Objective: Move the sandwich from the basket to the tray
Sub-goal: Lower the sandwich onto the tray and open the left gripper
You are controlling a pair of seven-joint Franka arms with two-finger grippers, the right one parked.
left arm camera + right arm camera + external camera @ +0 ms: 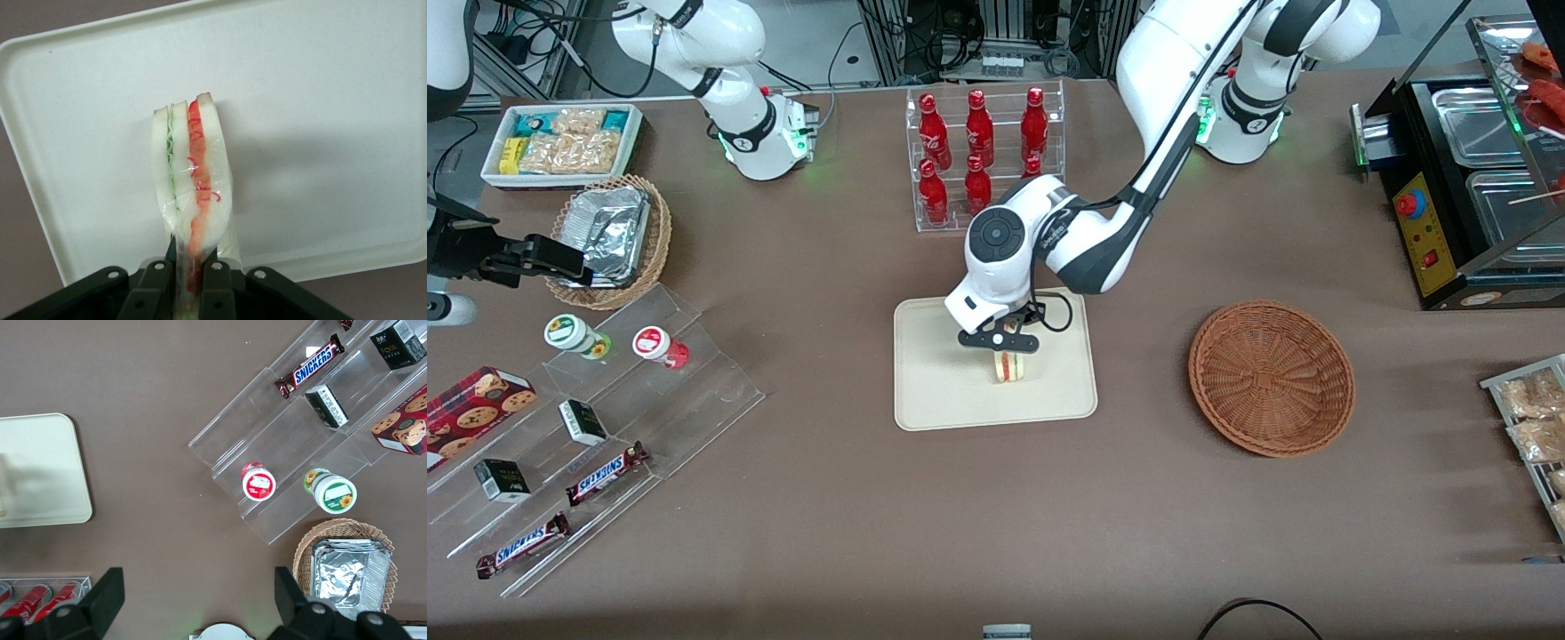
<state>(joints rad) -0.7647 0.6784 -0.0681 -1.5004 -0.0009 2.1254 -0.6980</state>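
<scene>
Jaws of the left arm's gripper (1003,341) are seen pinched on the upper edge of the sandwich (1009,366) — bread, red and green layers wrapped in clear film — which is held upright over the cream tray (934,391); whether its lower edge touches the tray cannot be told. Toward the working arm's end of the desk (996,516), well apart, the reddish-brown basket (1272,378) is seen holding nothing.
</scene>
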